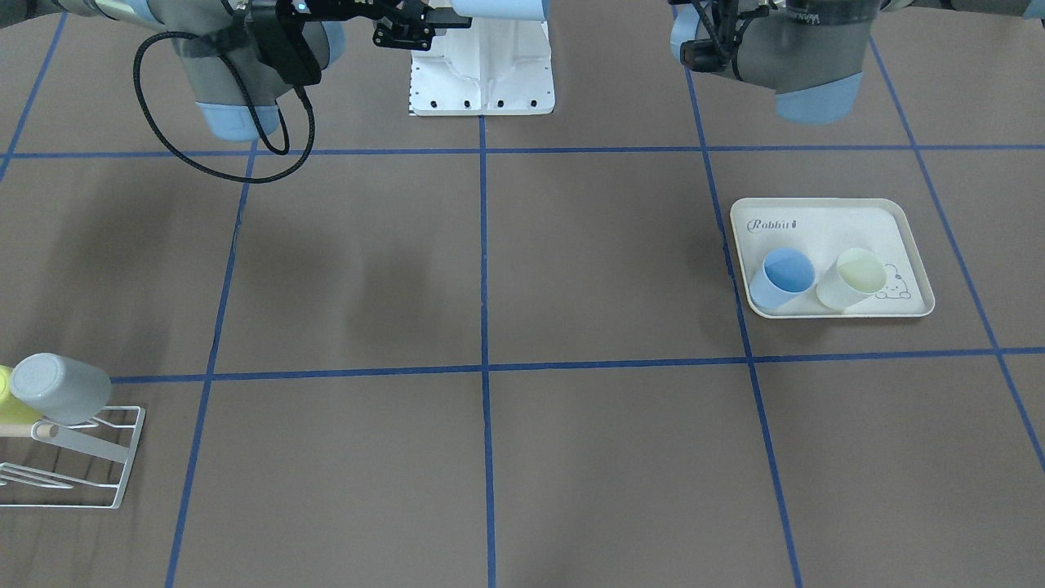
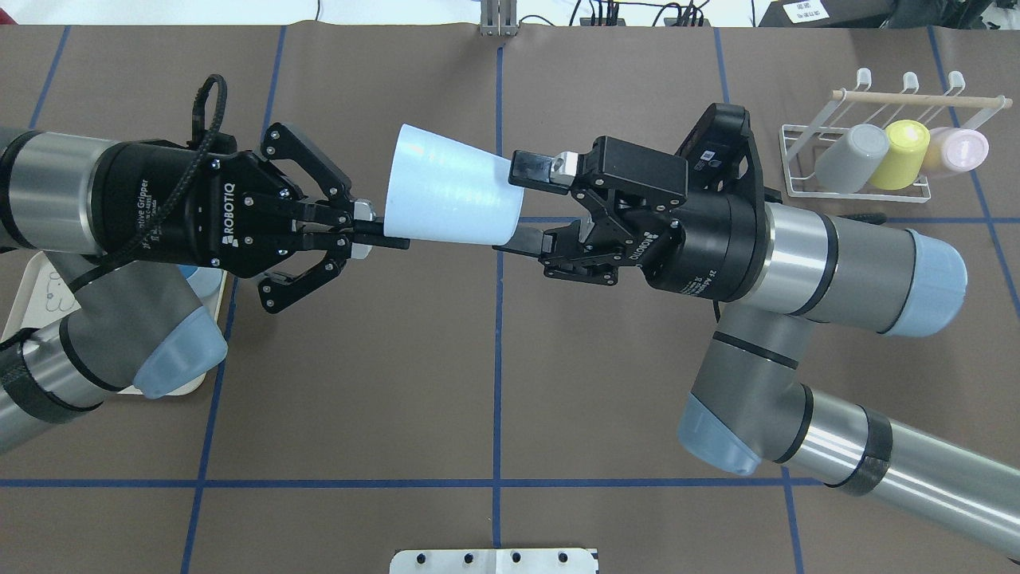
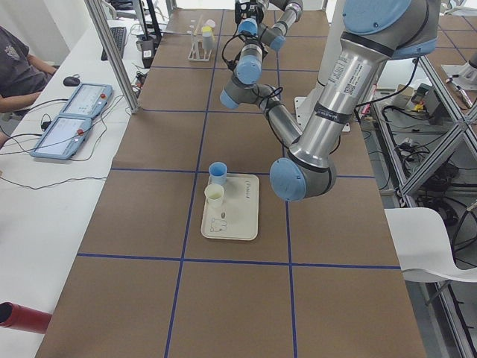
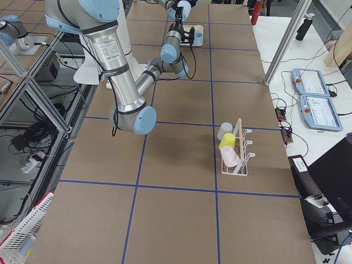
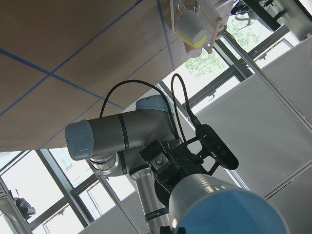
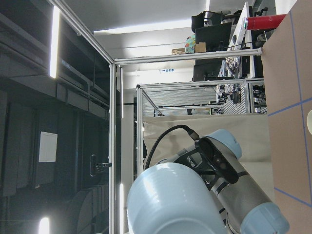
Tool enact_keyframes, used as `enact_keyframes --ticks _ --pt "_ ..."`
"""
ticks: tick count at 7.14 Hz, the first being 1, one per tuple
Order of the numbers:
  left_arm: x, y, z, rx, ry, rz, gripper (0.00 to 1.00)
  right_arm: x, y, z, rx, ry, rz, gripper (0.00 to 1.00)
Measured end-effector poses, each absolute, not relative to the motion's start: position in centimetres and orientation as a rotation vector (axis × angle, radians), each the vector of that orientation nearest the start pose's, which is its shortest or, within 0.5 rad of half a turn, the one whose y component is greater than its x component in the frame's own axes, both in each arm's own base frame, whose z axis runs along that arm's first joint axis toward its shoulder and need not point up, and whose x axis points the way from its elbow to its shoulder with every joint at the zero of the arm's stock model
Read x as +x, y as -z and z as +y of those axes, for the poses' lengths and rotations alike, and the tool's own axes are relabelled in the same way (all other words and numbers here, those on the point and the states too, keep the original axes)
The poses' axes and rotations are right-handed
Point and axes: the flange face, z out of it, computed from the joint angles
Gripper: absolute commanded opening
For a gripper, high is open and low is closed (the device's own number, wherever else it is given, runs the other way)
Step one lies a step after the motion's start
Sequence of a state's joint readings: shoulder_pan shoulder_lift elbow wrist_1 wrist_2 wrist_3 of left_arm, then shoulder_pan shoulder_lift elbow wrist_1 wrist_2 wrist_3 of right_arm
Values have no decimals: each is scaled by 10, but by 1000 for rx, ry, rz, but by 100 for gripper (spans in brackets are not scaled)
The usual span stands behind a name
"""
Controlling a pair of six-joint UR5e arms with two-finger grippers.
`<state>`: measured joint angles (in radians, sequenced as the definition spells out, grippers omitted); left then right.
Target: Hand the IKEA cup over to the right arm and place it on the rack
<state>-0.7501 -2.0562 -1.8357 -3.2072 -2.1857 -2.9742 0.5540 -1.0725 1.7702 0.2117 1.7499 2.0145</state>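
The pale blue IKEA cup lies sideways in the air between both grippers, above the table's middle. My left gripper is shut on the wall of the cup's wide rim. My right gripper has a finger on each side of the cup's narrow base and is open. The cup also shows at the top edge of the front-facing view. It fills the bottom of the left wrist view and of the right wrist view. The white wire rack stands at the far right.
The rack holds a grey cup, a yellow cup and a pink cup under its wooden dowel. The cream Rabbit tray on my left side holds a blue cup and a cream cup.
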Motion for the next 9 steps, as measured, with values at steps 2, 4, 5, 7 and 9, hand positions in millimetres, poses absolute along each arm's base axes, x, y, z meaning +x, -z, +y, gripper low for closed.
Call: enact_keyframes --ticks 2,4,5,7,9 --pt "292 -142 -375 -980 439 2021 0 -352 -144 -352 56 -209 -2474 84" --pt "294 -142 -376 -980 440 2018 0 -352 -144 -351 55 -206 -2476 40" --pt "295 -142 -376 -979 439 2019 18 -352 -144 -351 56 -205 -2475 27" --pt "294 -142 -374 -973 429 2023 100 -351 -144 -351 66 -203 -2476 25" --pt "284 -139 -370 -923 393 2056 100 -349 -145 -353 76 -205 -2474 25"
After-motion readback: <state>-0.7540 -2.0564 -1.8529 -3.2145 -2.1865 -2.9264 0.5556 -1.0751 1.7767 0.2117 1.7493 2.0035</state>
